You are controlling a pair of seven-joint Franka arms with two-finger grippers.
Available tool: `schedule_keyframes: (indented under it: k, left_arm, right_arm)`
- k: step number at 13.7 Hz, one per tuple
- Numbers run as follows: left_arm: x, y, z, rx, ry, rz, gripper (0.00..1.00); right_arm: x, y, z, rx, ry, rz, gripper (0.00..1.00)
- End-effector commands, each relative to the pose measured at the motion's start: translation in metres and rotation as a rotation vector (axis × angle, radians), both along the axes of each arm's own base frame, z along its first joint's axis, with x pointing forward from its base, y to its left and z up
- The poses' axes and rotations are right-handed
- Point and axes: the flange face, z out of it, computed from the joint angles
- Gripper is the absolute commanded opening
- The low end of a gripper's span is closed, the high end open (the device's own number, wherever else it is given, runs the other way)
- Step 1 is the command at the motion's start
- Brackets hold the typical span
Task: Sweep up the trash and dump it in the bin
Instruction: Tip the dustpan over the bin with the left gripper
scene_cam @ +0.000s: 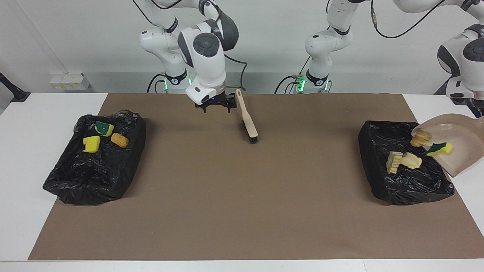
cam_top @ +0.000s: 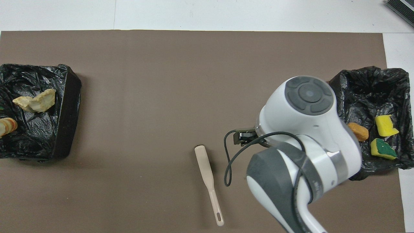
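Brown paper mat [scene_cam: 242, 211] covers most of the white counter [scene_cam: 22, 158]. Its whole middle and the lower half of the facing view lie bare, giving wide room to move.

A crumpled black-bag-lined bin [scene_cam: 90, 177] sits at mid height on the mat's edge at the right arm's end. A second black-bag-lined bin [scene_cam: 401, 187] sits at the left arm's end.

The right arm bends down at upper centre. The right tool [scene_cam: 213, 108] points downward over the mat's upper edge with fingers apart, holding nothing. Just beside it the beige flat-handled brush with black bristles [scene_cam: 247, 121] lies free on the mat.

The left arm enters at the upper corner. The left tool [scene_cam: 479, 111] is clamped on the handle of the smooth beige plastic dustpan [scene_cam: 459, 151], which is tilted over the second bin.

Trash:
- In the first bin: a bright yellow sponge chunk [scene_cam: 91, 144], a yellow-and-green sponge [scene_cam: 104, 128] and an orange-brown foam lump [scene_cam: 119, 140].
- In the second bin: pale beige crumbly chunks [scene_cam: 404, 161].
- At the pan's lip: a beige-orange striped chunk [scene_cam: 421, 137] and another yellow-and-green piece [scene_cam: 439, 149].
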Motion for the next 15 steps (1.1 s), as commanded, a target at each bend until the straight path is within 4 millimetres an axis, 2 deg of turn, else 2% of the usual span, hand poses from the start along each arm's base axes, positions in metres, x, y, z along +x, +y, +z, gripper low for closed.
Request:
schedule_keyframes:
  k: [1, 5, 8, 9, 11, 12, 15]
  left_arm:
    - [0.001, -0.002, 0.011, 0.065, 0.004, 0.003, 0.00]
    - [0.005, -0.006, 0.018, 0.148, 0.010, -0.015, 0.00]
    - [0.008, -0.021, 0.020, 0.154, 0.017, -0.008, 0.00]
    - [0.007, -0.020, 0.020, 0.153, 0.011, 0.010, 0.00]
    - [0.007, -0.022, 0.021, 0.153, 0.007, 0.012, 0.00]
    - [0.008, -0.020, 0.023, 0.159, 0.005, 0.013, 0.00]
    - [0.011, -0.017, 0.036, 0.250, 0.022, 0.000, 0.00]
  right_arm:
    - [0.026, -0.050, 0.029, 0.020, -0.029, 0.084, 1.00]
    - [0.049, -0.144, 0.060, 0.010, -0.058, 0.109, 1.00]
    - [0.051, -0.194, 0.083, -0.042, -0.089, 0.066, 1.00]
    - [0.051, -0.204, 0.089, -0.065, -0.087, 0.094, 1.00]
    - [0.048, -0.212, 0.103, -0.117, -0.078, 0.173, 1.00]
    - [0.045, -0.212, 0.104, -0.116, -0.058, 0.164, 1.00]
    - [0.028, -0.217, 0.128, -0.041, -0.086, 0.058, 1.00]
